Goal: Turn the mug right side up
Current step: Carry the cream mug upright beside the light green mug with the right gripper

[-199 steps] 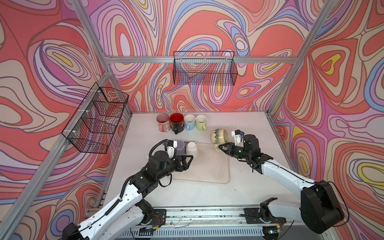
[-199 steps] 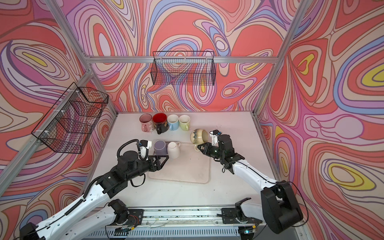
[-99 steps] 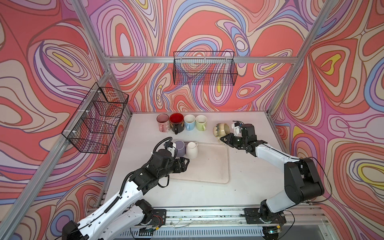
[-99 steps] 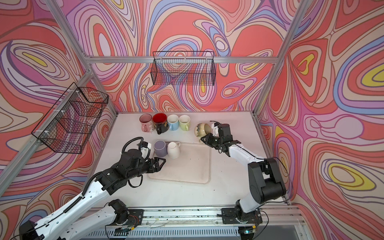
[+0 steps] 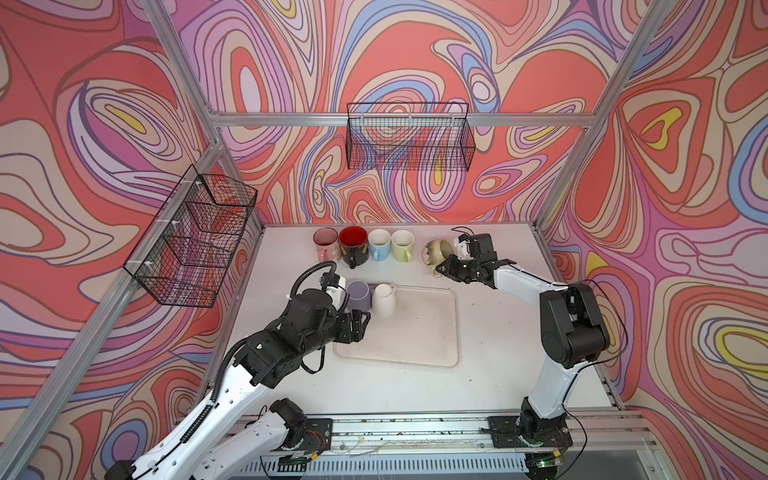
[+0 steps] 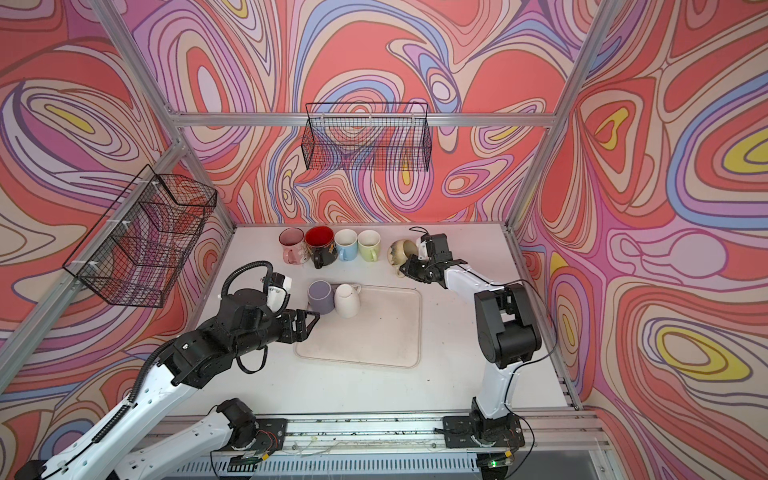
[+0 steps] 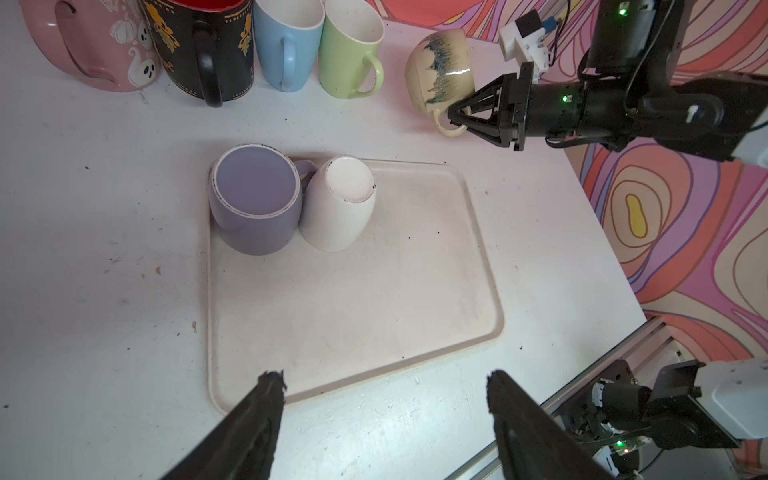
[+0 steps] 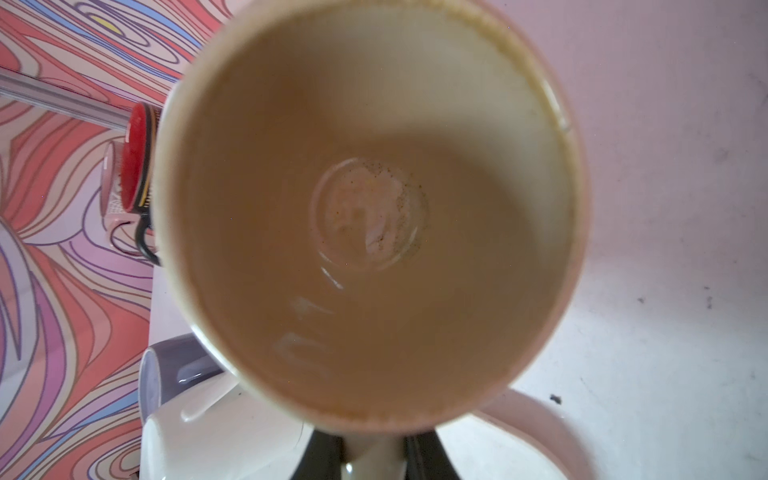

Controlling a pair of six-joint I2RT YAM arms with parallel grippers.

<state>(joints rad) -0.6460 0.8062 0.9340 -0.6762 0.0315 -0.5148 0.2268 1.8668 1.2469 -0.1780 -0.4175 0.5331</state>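
In a top view, cream mug [image 5: 435,251] tilted at the row's end, just beside green mug [image 5: 402,246], clamped by its handle in right gripper [image 5: 444,268], probably for swinging upright; from left wrist, left gripper [image 7: 384,386] spread wide, empty, above tray [image 7: 353,299]; from right wrist, mug's mouth filling frame

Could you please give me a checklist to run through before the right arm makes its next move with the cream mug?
1. Right gripper shut on cream mug at its handle: ok.
2. Cream mug upright: not ok, tilted.
3. Cream mug apart from green mug: ok, a gap shows.
4. Cream mug's base resting on table: cannot tell.
5. Left gripper open, touching neither purple mug nor white mug: ok.
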